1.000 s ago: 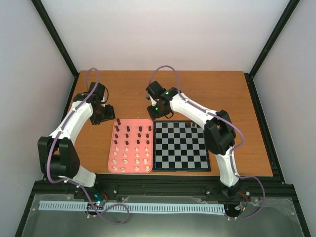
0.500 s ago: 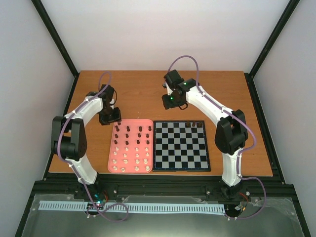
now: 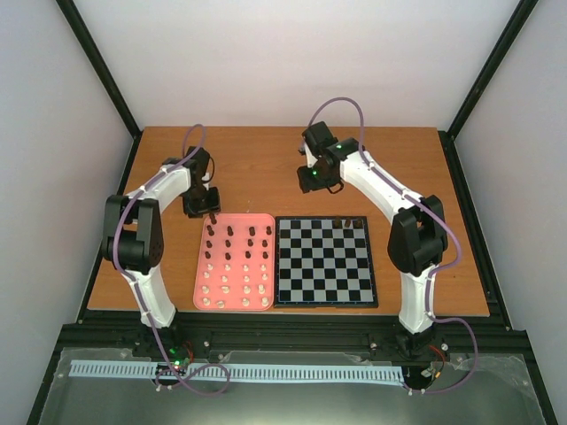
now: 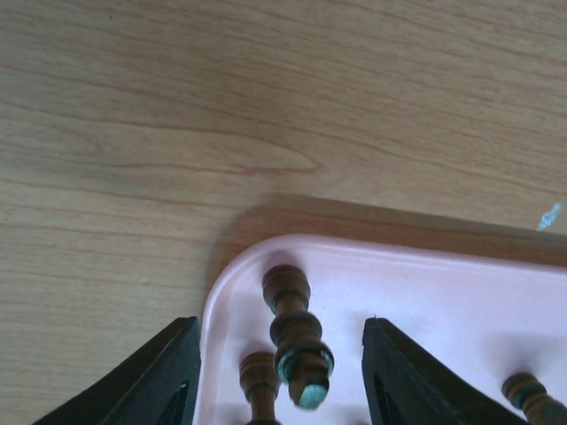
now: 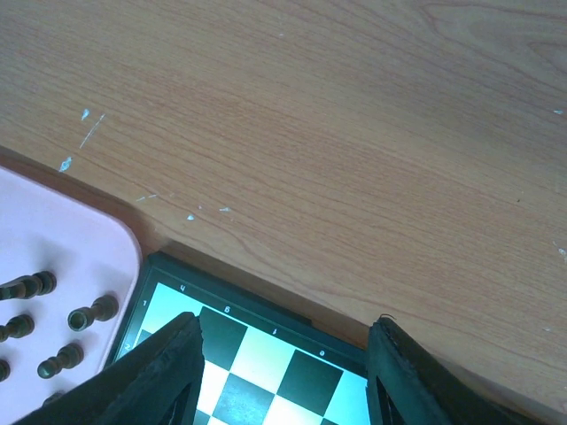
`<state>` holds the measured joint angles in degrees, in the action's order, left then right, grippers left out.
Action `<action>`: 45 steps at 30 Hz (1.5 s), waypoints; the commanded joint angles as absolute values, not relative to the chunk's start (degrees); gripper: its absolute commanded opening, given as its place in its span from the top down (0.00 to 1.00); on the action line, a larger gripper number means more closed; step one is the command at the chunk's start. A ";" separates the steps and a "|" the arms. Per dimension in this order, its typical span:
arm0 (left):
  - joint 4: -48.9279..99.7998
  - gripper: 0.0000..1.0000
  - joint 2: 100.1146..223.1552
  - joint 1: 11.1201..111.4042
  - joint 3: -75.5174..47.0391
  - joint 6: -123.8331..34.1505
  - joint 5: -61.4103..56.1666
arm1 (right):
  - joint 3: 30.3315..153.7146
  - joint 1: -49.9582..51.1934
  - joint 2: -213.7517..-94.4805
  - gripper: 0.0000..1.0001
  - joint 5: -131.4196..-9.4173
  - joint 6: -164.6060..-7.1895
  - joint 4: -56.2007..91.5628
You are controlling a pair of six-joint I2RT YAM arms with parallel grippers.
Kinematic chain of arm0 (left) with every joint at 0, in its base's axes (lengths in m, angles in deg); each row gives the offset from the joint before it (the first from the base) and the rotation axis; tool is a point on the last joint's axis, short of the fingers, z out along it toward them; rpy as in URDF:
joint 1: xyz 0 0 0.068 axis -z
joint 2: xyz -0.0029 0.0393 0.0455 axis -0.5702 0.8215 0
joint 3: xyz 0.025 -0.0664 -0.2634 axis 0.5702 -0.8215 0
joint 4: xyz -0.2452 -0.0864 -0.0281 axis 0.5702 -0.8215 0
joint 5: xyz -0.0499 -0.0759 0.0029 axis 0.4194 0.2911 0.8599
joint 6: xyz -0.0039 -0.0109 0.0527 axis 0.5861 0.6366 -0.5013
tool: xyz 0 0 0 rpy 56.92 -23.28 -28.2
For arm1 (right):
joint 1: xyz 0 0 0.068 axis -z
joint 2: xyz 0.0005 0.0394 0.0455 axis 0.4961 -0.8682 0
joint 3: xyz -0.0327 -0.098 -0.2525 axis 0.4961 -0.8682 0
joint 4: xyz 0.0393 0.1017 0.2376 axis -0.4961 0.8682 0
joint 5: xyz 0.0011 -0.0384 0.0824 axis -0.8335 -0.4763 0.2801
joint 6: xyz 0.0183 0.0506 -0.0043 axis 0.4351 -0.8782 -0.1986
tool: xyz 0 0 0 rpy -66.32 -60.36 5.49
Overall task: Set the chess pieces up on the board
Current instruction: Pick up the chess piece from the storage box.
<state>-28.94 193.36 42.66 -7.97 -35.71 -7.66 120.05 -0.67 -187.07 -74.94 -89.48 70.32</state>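
Observation:
The board (image 3: 323,259) lies right of a pink tray (image 3: 200,266). The tray holds several dark pieces (image 3: 230,232) in its far rows and cream pieces (image 3: 227,285) in its near rows. A few dark pieces (image 3: 348,222) stand on the board's far row. My left gripper (image 3: 205,207) is open over the tray's far left corner. In the left wrist view its fingers (image 4: 168,376) straddle a dark piece (image 4: 296,334) without touching it. My right gripper (image 3: 315,183) is open and empty behind the board's far left corner (image 5: 168,270).
A second dark piece (image 4: 260,382) stands just near the straddled one. Bare wooden table (image 3: 390,168) lies behind the tray and board. Black frame posts stand at the table's sides. In the right wrist view the tray's corner (image 5: 89,239) with dark pieces (image 5: 91,312) is at the left.
My left gripper has moved right to the tray's far left corner. My right gripper has moved right and back, away from the tray to behind the board.

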 commanded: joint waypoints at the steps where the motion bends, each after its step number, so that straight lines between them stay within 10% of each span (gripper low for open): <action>1: -28.86 0.45 195.17 43.02 -5.32 -36.23 -7.63 | 119.57 0.33 -185.23 0.50 -74.14 -88.36 70.62; 25: -30.86 0.89 196.77 43.74 -3.22 -36.51 -7.52 | 116.28 1.71 -184.41 0.50 -73.53 -88.58 68.95; 45: -42.26 0.89 196.99 61.69 18.35 -33.64 -7.09 | 111.20 7.60 -178.59 0.50 -76.42 -88.20 69.64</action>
